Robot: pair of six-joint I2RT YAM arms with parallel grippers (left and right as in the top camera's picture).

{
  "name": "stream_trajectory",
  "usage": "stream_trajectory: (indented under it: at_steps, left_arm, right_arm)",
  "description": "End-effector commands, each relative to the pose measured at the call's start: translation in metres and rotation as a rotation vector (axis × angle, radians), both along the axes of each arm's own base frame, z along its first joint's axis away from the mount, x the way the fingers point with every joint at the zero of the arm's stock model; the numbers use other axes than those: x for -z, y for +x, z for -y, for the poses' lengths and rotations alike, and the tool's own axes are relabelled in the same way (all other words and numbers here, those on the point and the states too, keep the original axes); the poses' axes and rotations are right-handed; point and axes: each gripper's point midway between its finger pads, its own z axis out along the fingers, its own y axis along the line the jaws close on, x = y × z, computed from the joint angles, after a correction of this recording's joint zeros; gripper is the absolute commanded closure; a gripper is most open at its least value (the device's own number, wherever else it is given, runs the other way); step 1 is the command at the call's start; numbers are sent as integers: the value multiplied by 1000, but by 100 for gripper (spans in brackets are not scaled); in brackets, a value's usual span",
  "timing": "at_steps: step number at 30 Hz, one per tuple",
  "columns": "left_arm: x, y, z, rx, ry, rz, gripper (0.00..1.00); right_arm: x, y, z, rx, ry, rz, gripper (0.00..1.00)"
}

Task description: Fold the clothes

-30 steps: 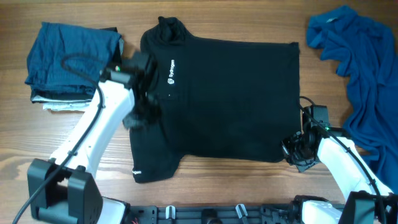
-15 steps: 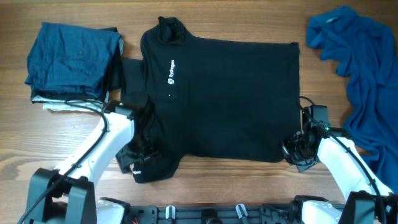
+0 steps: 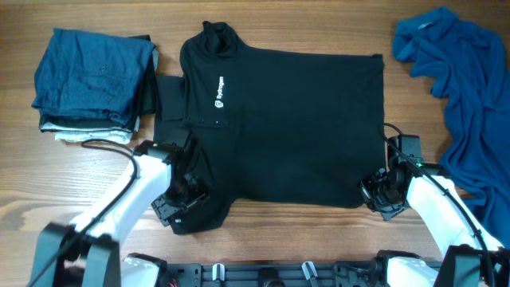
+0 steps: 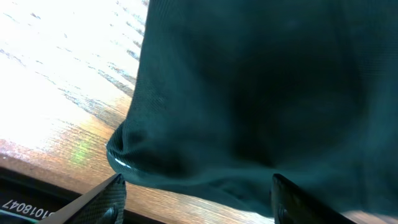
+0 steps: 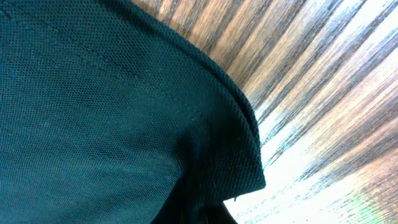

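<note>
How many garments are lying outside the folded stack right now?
2. The black shirt lies spread flat at centre; the bright blue garment is crumpled at far right. The folded stack at left may hide further layers.

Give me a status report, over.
Left claw open over near sleeve of black shirt. Right claw shut on its hem corner. Blue garment right, folded stack left, neither on it.

soft overhead light; wrist views glare-washed
</note>
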Motion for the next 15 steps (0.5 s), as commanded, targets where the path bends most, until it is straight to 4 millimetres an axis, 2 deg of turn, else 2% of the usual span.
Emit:
stream_trajectory:
  at_steps: [1, 4, 6, 8, 10, 12, 15]
  left_arm:
    - [-39, 10, -1, -5, -45, 217, 22]
    - [-65, 8, -1, -37, -85, 347, 16]
    - [-73, 2, -3, -102, -104, 402, 12]
    - [-61, -10, -10, -191, -88, 404, 8]
    - [-42, -24, -13, -283, -77, 350, 10]
    - [-21, -38, -12, -292, -75, 279, 13]
    - [-6, -41, -14, -291, -54, 250, 12]
  right_arm:
    - [7, -7, 1, -9, -5, -20, 95]
    - [7, -6, 0, -27, 2, -14, 95]
    - [7, -5, -1, -34, 9, -8, 94]
    - [7, -4, -1, -34, 8, -6, 94]
    - [7, -4, -1, -35, 8, -3, 93]
    - [7, -4, -1, -36, 8, -3, 93]
    - [7, -4, -1, -38, 8, -3, 93]
